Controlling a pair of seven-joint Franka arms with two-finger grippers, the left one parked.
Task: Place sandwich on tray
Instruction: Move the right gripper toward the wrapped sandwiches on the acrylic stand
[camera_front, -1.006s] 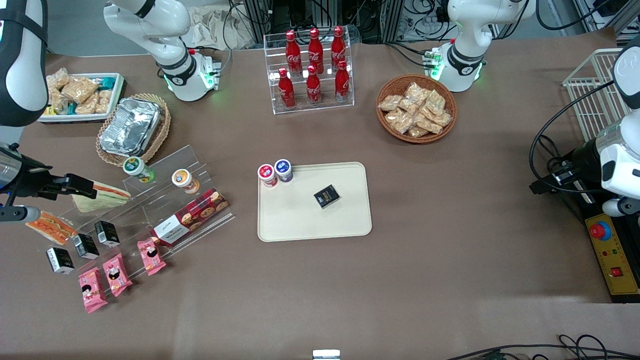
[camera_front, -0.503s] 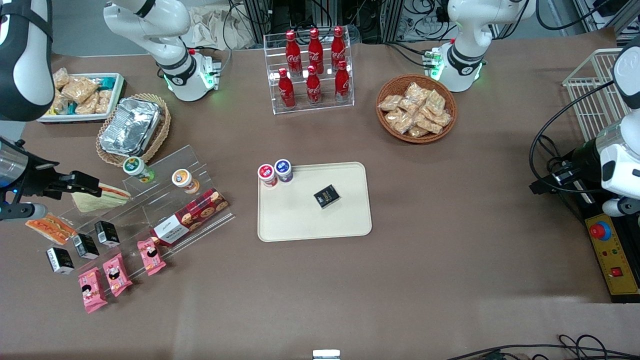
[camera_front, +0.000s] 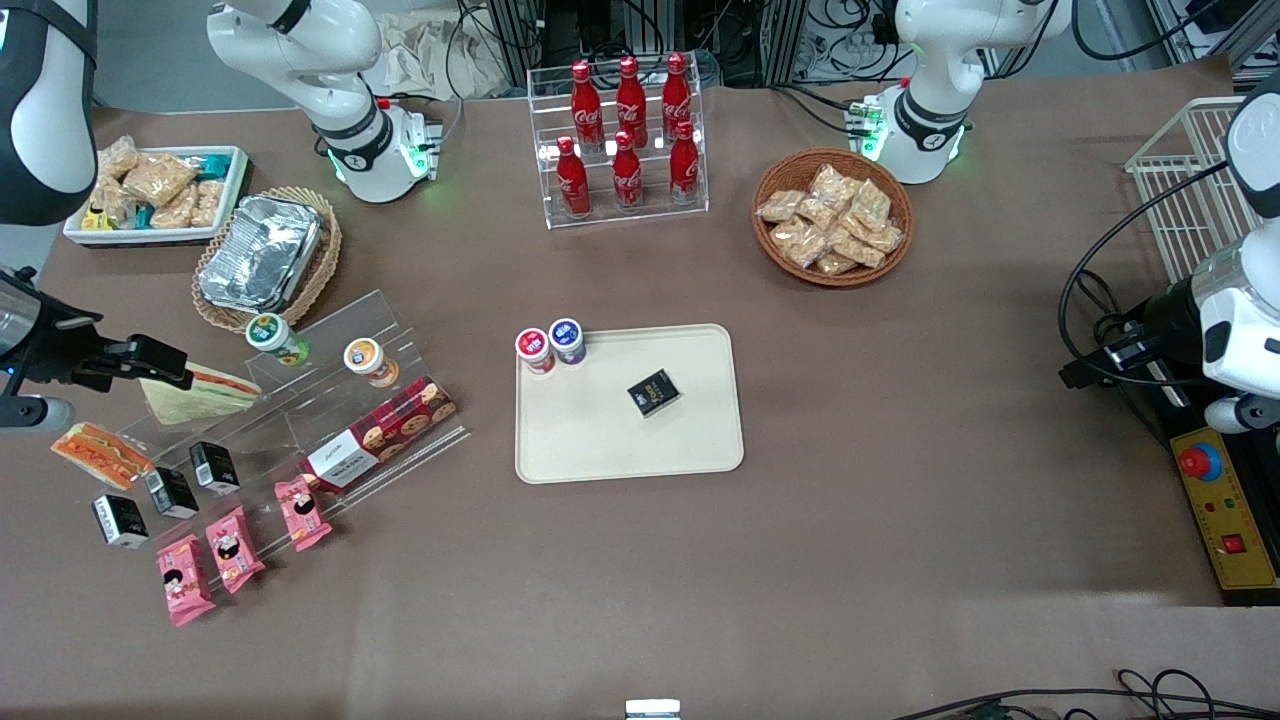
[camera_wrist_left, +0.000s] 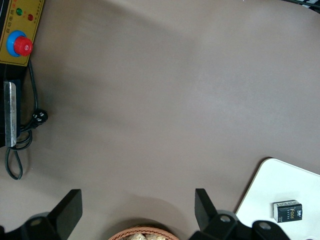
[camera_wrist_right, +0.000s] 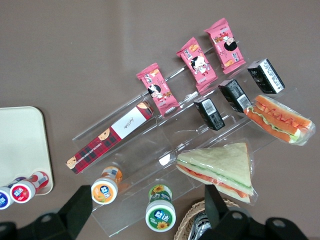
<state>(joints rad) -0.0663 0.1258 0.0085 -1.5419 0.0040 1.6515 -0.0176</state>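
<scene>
The sandwich (camera_front: 101, 454) lies flat on the acrylic stand (camera_front: 300, 400), long axis slanting toward the black boxes (camera_front: 170, 490), well apart from the tray (camera_front: 700, 440). The gripper (camera_front: 150, 362), jaws wide and empty, hovers by the larger sandwich (camera_front: 200, 392), having risen slightly

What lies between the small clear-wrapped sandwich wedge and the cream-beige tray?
In the front view, between the sandwich and the tray lies the part of the clear acrylic stand holding the long red cookie box. The open gripper hovers above.
</scene>
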